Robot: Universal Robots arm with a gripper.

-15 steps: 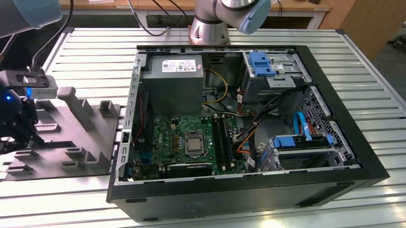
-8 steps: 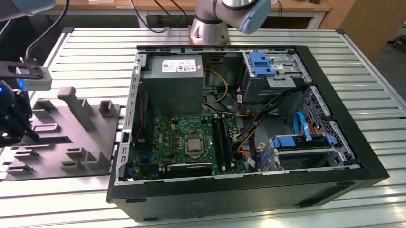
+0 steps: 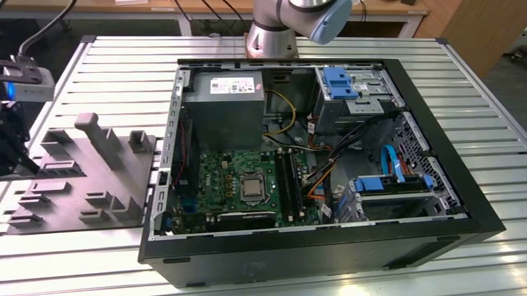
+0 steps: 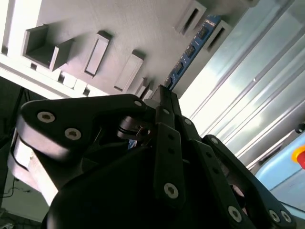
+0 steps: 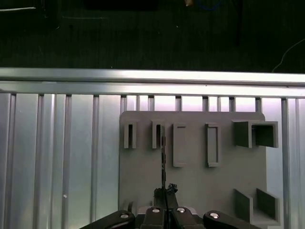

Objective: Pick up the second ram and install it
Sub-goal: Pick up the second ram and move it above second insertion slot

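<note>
The second ram point(image 5: 163, 162) shows edge-on in the first wrist view as a thin dark strip. It is held in the air above the grey moulded tray point(image 5: 205, 181) by my gripper point(image 5: 164, 192). The fingers are shut on its near end. In the second wrist view its board with black chips point(image 4: 193, 47) is held above the tray point(image 4: 95, 28) and its slot blocks, and the black gripper point(image 4: 161, 91) closes on its end. In the exterior view the gripper point(image 3: 15, 151) hangs over the tray point(image 3: 91, 179) at the exterior view's far left.
The open black computer case point(image 3: 329, 246) lies on the slatted aluminium table point(image 3: 123, 68), to the right of the tray. Its green motherboard point(image 3: 239, 179) has long black memory slots point(image 3: 288, 179), with cables, a grey power supply point(image 3: 222, 105) and blue drive brackets around. The arm's base point(image 3: 272, 31) stands behind the case.
</note>
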